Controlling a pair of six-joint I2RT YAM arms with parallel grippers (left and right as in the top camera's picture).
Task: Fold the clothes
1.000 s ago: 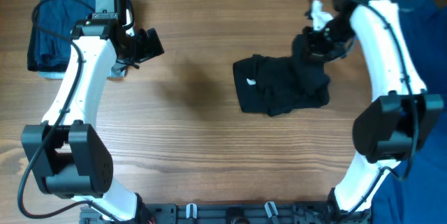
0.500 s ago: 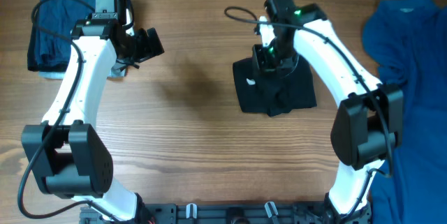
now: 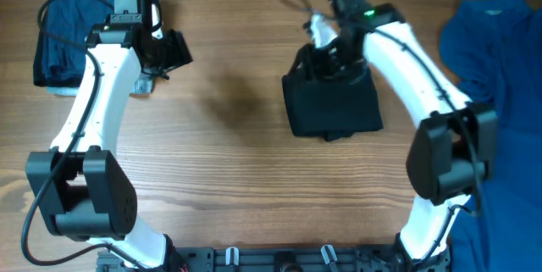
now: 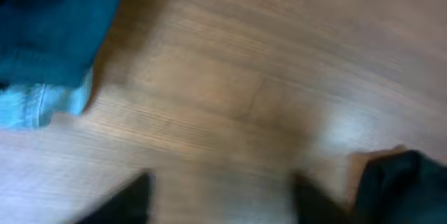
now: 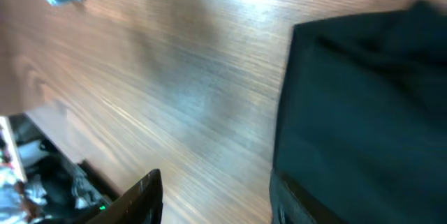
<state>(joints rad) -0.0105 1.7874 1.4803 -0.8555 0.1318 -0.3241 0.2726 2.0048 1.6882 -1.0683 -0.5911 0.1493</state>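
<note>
The black shirt lies folded into a compact rectangle right of the table's middle, with no logo showing. My right gripper hovers over its far edge, open. In the right wrist view the right gripper has bare wood between its fingers, and one finger stands at the edge of the black shirt. The left gripper hangs beside the folded navy garment at the far left. The blurred left wrist view shows the left gripper open over wood, holding nothing.
A bright blue shirt is spread along the right edge of the table. Light blue fabric peeks out beneath the navy garment. Bare wooden tabletop stretches between the two arms.
My right gripper carried the black shirt's right part over to the left, then opened and let go. The white logo is now covered. The left gripper's fingers have drawn closer together.
</note>
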